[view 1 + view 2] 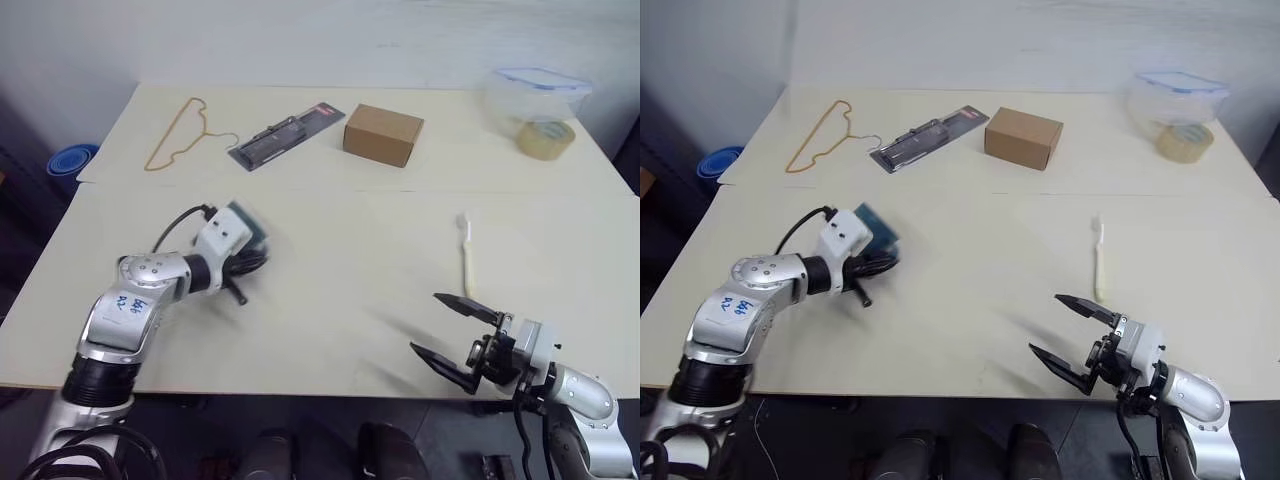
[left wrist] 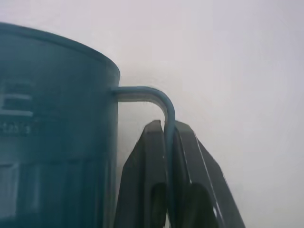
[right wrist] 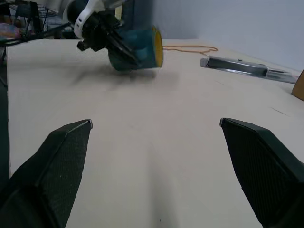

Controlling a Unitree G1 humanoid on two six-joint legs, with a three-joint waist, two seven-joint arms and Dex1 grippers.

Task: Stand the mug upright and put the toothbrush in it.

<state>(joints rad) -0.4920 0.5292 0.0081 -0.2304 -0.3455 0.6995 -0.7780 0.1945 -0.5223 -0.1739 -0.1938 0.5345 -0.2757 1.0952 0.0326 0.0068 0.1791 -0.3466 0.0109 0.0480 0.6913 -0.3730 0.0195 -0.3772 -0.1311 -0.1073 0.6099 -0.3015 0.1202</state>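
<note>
While the right gripper (image 1: pixel 452 332) hangs at the near edge of the table (image 1: pixel 330 330) with its two black fingers spread wide and nothing between them, it looks parked there on purpose, pointing across the boards and ready for the brush. Just beyond it lies the toothbrush (image 1: pixel 467 252), flat on the table, bristle end away from us, untouched. Over on the other side, the left gripper (image 2: pixel 167 175) has its fingers pinched tight on the thin loop handle of the mug (image 3: pixel 137 49), and that's a smart hold: a handle gives leverage to swing the cup up. The mug is on its side, yellow mouth facing across the table, so standing it up comes first. Farther back sit a cardboard box (image 1: pixel 382 134), a wire hanger (image 1: pixel 180 135) and a roll of tape (image 1: pixel 545 139), all well clear.
</note>
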